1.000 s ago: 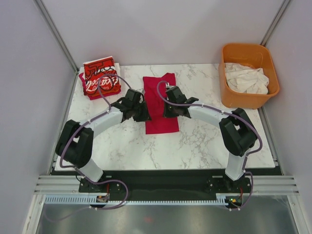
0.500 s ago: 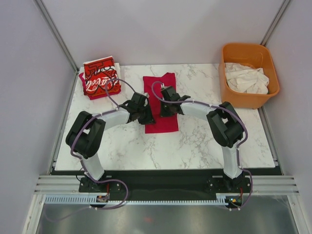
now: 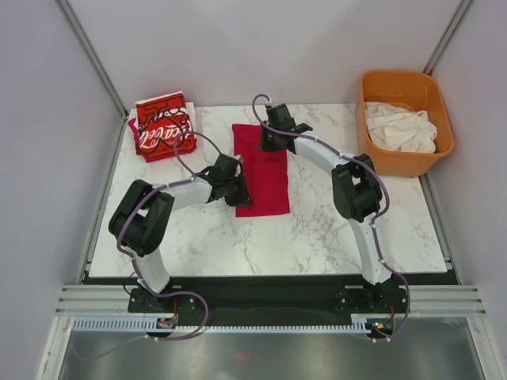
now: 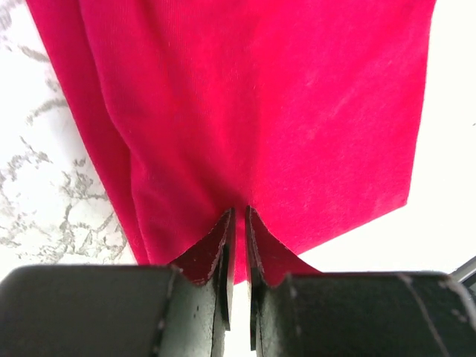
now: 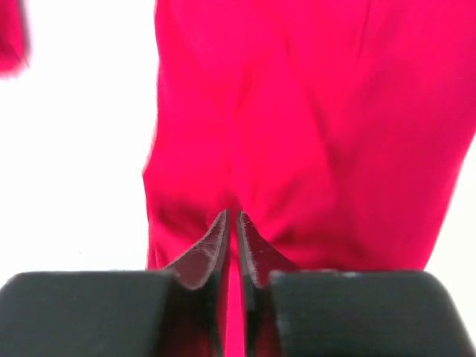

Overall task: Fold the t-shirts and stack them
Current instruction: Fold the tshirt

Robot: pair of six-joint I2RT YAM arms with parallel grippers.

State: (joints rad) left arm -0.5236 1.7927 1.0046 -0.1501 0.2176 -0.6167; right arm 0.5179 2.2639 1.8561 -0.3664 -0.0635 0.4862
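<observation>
- The crimson t-shirt (image 3: 268, 170) lies folded into a long strip near the middle of the marble surface (image 3: 317, 229); its long axis runs from the near edge towards the far edge
- We cannot tell which end of it is the collar
- The left hand (image 4: 238, 217) sits at the strip's left edge near its near end, fingers pressed together on a pinch of red cloth, with creases fanning from the tips
- The right hand (image 5: 232, 220) is at the strip's far end, starting to open above the cloth
- The Coca-Cola t-shirt (image 3: 164, 127) rests folded at the far left corner
- Off-white t-shirts (image 3: 400, 127) lie crumpled in the orange tub (image 3: 371, 154) at the right
</observation>
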